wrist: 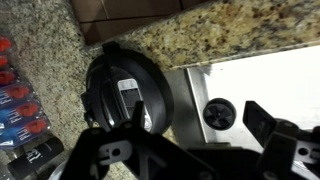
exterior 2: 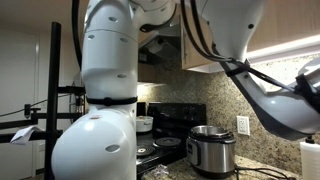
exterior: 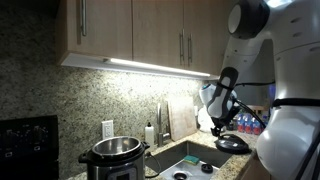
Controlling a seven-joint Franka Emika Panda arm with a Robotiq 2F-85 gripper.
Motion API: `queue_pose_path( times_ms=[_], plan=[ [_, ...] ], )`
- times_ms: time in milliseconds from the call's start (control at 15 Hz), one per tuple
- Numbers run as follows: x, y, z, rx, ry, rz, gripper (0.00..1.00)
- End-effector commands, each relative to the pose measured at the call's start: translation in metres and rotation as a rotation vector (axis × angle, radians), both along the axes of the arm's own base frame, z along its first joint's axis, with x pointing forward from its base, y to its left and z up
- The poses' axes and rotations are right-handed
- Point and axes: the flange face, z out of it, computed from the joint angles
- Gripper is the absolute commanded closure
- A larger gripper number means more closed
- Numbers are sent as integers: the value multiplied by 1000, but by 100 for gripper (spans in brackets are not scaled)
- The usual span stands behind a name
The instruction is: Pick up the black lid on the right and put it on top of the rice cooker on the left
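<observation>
1. Well, my gripper (wrist: pixel 196 118) has its jaws spread wide in the wrist view and nothing is pinched btw them.
2. One finger (wrist: pixel 133 118) hangs over the edge of the black lid (wrist: pixel 125 90). The other finger (wrist: pixel 260 115) is over the sink (wrist: pixel 250 75), near the round drain (wrist: pixel 220 112). I cannot tell if the first finger touches the lid.
3. The black lid lies flat on the speckled granite counter (wrist: pixel 200 35), just beside the sink rim. Its raised handle is on top w/ a small pale label in the middle.
4. In an exterior view my gripper (exterior: pixel 222 118) points down and stands just above the lid (exterior: pixel 232 143).
5. Some bottles w/ red on them lie near the lid, at the edge of the wrist view.
6. The rice cooker (exterior: pixel 113 152) stands on the far side of the sink (exterior: pixel 190 158) from the lid, well apart. Its top is open and its black rim is bare, as both ext. views show (exterior 2: pixel 211 150).
7. Behind the sink I see a faucet (exterior: pixel 163 115) and a pale cutting board (exterior: pixel 182 118) leaning on the granite wall. A wall outlet (exterior: pixel 108 128) is above the cooker.
8. Beside the cooker is the black stove (exterior 2: pixel 165 145) w/ a small pale pot (exterior 2: pixel 145 124) on it.
</observation>
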Motion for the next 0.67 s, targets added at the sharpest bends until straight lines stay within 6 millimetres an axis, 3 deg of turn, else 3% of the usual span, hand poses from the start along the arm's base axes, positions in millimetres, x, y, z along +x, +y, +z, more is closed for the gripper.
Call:
queue_pose_path(
  times_ms=[0, 200, 333, 400, 600],
  plan=[
    [17, -49, -27, -71, 42, -15, 0],
    [28, -83, -42, -102, 66, -42, 0],
    [24, -101, -41, -99, 49, -130, 0],
    [23, -86, -39, -85, 71, -71, 0],
    [25, -101, -43, -95, 67, -103, 0]
  ],
)
